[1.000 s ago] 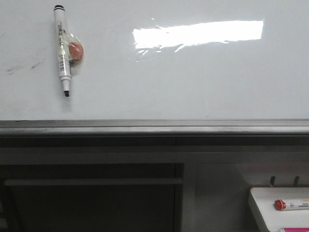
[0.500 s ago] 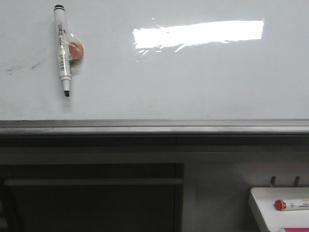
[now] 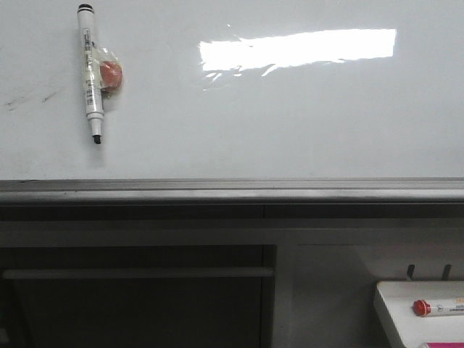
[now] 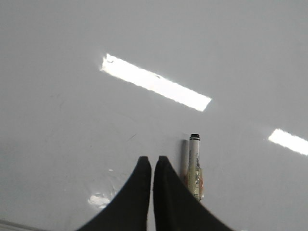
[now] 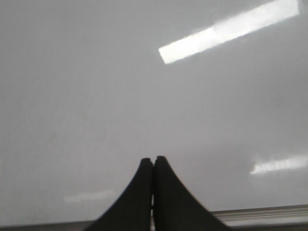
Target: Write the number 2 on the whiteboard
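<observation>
The whiteboard (image 3: pixel 290 123) is glossy white with a bright glare bar, and no number 2 shows on it. A white marker (image 3: pixel 89 65) with a black tip pointing down hangs at its upper left, beside a red round piece (image 3: pixel 110 75). Neither gripper appears in the front view. In the left wrist view my left gripper (image 4: pixel 152 160) is shut with nothing between its fingers, and the marker (image 4: pixel 194 163) lies close beside one finger, apart from it. My right gripper (image 5: pixel 153 160) is shut and empty over bare whiteboard (image 5: pixel 96 96).
A grey metal rail (image 3: pixel 232 190) runs along the board's lower edge. Faint dark smudges (image 3: pixel 29 98) mark the board's far left. Below at the right, a small white tray (image 3: pixel 395 304) holds a red-capped marker (image 3: pixel 435 307).
In the front view the marker and the smudges sit slightly higher and further left than a second ago. Nothing was taken hold of.
</observation>
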You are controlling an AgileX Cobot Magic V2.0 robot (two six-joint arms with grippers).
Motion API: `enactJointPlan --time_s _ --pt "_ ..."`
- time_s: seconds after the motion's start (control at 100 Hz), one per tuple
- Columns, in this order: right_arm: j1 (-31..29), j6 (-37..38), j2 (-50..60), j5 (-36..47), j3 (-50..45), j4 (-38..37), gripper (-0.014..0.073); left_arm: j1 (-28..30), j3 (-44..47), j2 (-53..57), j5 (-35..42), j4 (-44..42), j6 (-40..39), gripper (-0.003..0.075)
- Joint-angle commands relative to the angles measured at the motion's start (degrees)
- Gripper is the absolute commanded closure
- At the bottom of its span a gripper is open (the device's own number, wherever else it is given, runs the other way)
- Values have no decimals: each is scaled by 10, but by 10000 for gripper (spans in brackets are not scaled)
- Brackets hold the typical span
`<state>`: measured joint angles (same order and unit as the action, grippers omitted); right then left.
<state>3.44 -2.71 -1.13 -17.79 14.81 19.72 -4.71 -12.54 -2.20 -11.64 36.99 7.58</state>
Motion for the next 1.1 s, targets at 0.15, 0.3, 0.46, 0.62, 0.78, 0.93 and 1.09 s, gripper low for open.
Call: enactJointPlan --time_s 0.15,0.3,0.46,0.62,0.78,0.93,1.09 --pt "1 -111 -133 -144 157 -29 592 -5 -172 -190 -158 -166 0 727" --pt "4 -111 -177 -138 183 -29 374 -23 -225 -296 -225 -189 43 536" --pt "51 -111 -191 -121 185 -23 246 -92 -239 -375 -196 -161 43 414" --pt "102 -111 -210 -121 186 -22 246 -154 -255 -445 -154 -121 43 414" --pt "115 -111 -240 -113 194 -1 246 -185 -289 -504 -109 -53 43 414" --pt "115 -111 -272 -86 212 40 246 -189 -320 -553 -101 -35 43 414" --pt "115 -111 -302 -81 232 55 246 -189 -331 -597 -101 -16 43 415"
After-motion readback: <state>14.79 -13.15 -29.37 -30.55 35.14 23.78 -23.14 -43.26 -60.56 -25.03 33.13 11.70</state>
